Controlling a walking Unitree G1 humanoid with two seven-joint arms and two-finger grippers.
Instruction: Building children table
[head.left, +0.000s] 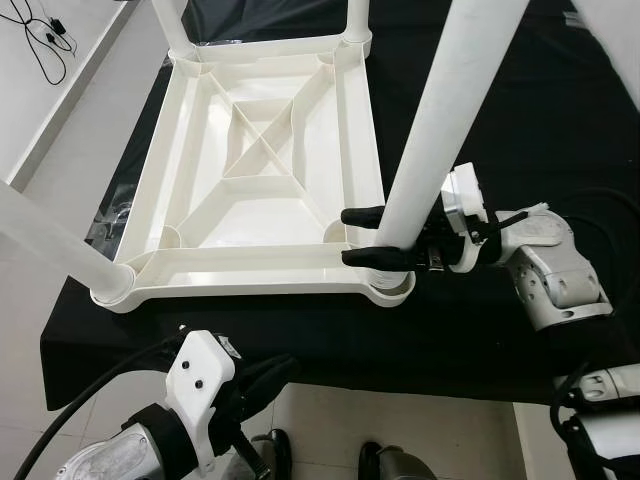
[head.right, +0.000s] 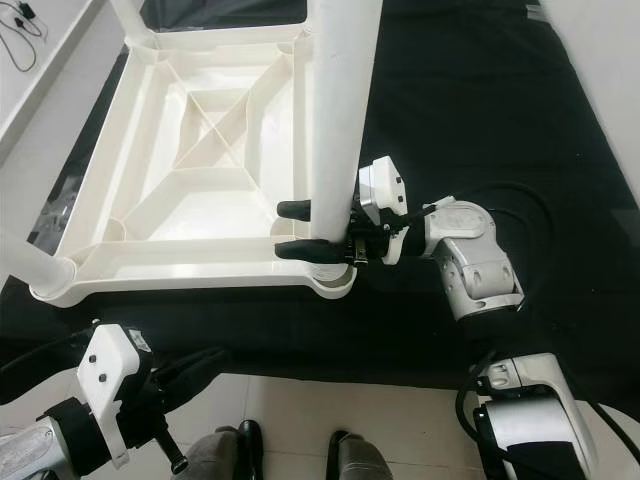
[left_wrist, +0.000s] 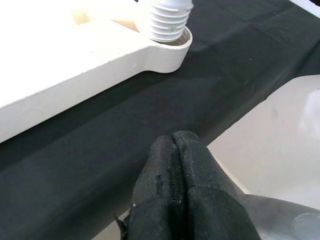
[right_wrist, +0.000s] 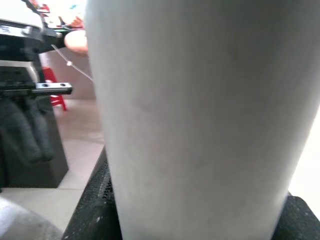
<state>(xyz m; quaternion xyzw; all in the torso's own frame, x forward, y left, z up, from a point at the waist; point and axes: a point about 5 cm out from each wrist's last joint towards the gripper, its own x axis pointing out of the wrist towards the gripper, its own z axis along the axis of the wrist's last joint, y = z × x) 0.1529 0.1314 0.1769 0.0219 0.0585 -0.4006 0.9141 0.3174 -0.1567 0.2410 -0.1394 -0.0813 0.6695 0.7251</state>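
Presently: white plastic tabletop (head.left: 262, 160), upside down on the worktop (head.left: 560, 100), ribbed underside up so its corner sockets can take legs. White leg (head.left: 440, 120), upright in the near right socket (head.left: 392, 288); my right end effector (head.left: 362, 237) clamps it just above the socket, likely to seat it. Left end effector (left_wrist: 175, 185), fingers pressed together, idle off the near edge. Black cloth covers the worktop; pale tiled floor (head.left: 330, 430) below, cable (head.left: 45, 40) at far left.

My right arm reaches in from the right, wrist level; right gripper (head.left: 362, 236) fingers spread, one each side of what they clasp. Left gripper (head.left: 268, 383) low, fingers (left_wrist: 175, 165) pressed together.
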